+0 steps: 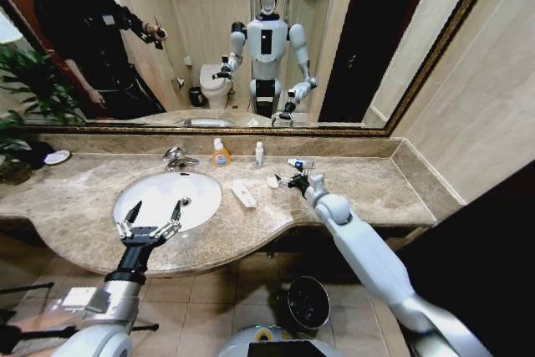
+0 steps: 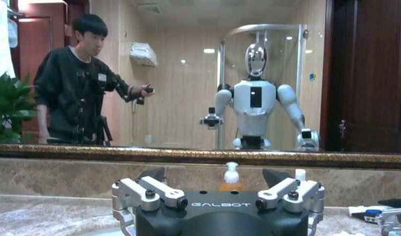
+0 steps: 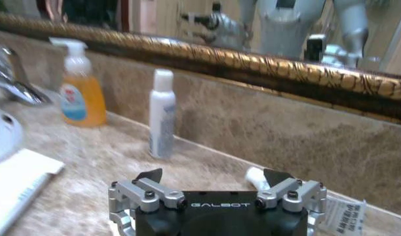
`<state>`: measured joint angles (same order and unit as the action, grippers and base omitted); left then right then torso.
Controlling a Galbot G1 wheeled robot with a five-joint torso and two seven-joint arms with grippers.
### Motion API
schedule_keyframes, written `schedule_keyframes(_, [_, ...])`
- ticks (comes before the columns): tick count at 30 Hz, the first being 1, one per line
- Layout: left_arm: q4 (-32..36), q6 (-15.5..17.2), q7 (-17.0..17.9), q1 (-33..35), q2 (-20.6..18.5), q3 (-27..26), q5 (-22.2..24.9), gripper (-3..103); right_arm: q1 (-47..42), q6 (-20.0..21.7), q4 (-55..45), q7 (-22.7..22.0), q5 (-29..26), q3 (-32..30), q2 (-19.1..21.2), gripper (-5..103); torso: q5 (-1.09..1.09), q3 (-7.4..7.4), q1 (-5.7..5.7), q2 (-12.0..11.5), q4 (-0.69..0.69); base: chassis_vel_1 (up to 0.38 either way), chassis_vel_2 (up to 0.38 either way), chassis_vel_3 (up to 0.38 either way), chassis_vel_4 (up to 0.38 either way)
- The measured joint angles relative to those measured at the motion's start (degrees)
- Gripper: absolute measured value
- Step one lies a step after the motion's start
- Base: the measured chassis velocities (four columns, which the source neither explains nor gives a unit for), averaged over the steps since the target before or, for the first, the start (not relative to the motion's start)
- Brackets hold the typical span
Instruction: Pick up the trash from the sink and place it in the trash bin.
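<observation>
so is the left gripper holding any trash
No, the left gripper hangs open and empty above the sink in the head view.

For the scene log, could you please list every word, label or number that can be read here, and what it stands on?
"GALBOT": on the left gripper, at its body.
"GALBOT": on the right gripper, likewise.
Orange soap bottle: label too blurred to read.
White packet beside the right gripper: print too blurred to read.
</observation>
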<state>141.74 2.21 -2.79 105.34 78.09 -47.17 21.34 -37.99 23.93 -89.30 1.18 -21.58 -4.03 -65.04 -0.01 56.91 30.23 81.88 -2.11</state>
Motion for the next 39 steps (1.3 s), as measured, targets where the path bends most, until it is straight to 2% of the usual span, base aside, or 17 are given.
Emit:
schedule_keyframes(1, [0.0,0.0,0.0,0.0,0.0,0.0,0.0,100,0.0,0.0,0.0,0.0,0.0,0.0,0.0,100,0.0,0.0,0.0,0.0,0.0,0.0,0.0,0.0,0.0])
schedule_keyframes(4, [0.0,0.0,0.0,0.0,0.0,0.0,0.0,100,2.0,3.4,1.9,0.0,-1.1,0.6,0.3,100,0.0,0.0,0.0,0.0,0.01,0.0,0.0,0.0,0.0])
schedule_keyframes(9, [0.0,0.0,0.0,0.0,0.0,0.0,0.0,100,3.5,5.4,4.5,-0.2,-2.6,0.4,0.6,100,0.01,0.0,-0.01,0.0,0.0,0.0,0.0,0.0,0.0])
schedule_keyframes(23, [0.0,0.0,0.0,0.0,0.0,0.0,0.0,100,3.1,6.8,6.1,0.4,-5.6,-1.4,2.5,100,0.01,-0.01,-0.01,0.0,0.01,0.0,0.0,0.0,0.0])
schedule_keyframes(24, [0.0,0.0,0.0,0.0,0.0,0.0,0.0,100,2.6,6.8,5.7,0.7,-5.6,-1.7,2.8,103,0.01,-0.01,-0.01,0.0,0.01,0.0,0.0,0.0,0.0])
schedule_keyframes(25, [0.0,0.0,0.0,0.0,0.0,0.0,0.0,100,2.4,6.8,5.6,0.9,-5.5,-1.7,3.0,99,0.01,-0.01,-0.01,0.0,0.01,0.0,0.0,0.0,0.0])
schedule_keyframes(27, [0.0,0.0,0.0,0.0,0.0,0.0,0.0,100,2.2,6.7,5.6,1.0,-5.3,-1.8,3.1,99,0.01,-0.01,-0.01,0.0,0.01,0.0,0.0,0.0,0.0])
schedule_keyframes(29, [0.0,0.0,0.0,0.0,0.0,0.0,0.0,100,2.0,6.6,5.7,1.2,-5.0,-1.9,3.4,90,0.01,-0.01,-0.01,0.0,0.01,0.0,0.0,0.0,0.0])
schedule_keyframes(30, [0.0,0.0,0.0,0.0,0.0,0.0,0.0,100,2.0,6.6,5.7,1.2,-5.0,-1.9,3.4,90,0.01,-0.01,-0.01,0.0,0.01,0.0,0.0,0.0,0.0])
schedule_keyframes(33, [0.0,0.0,0.0,0.0,0.0,0.0,0.0,100,1.9,6.4,5.9,1.3,-4.7,-2.0,3.5,79,0.01,-0.01,-0.01,0.0,0.01,0.0,0.0,0.0,0.0])
schedule_keyframes(39, [0.0,0.0,0.0,0.0,0.0,0.0,0.0,100,1.5,6.5,6.0,1.3,-4.6,-2.0,4.1,77,0.01,-0.01,-0.01,0.0,0.0,0.0,0.0,0.0,0.0])
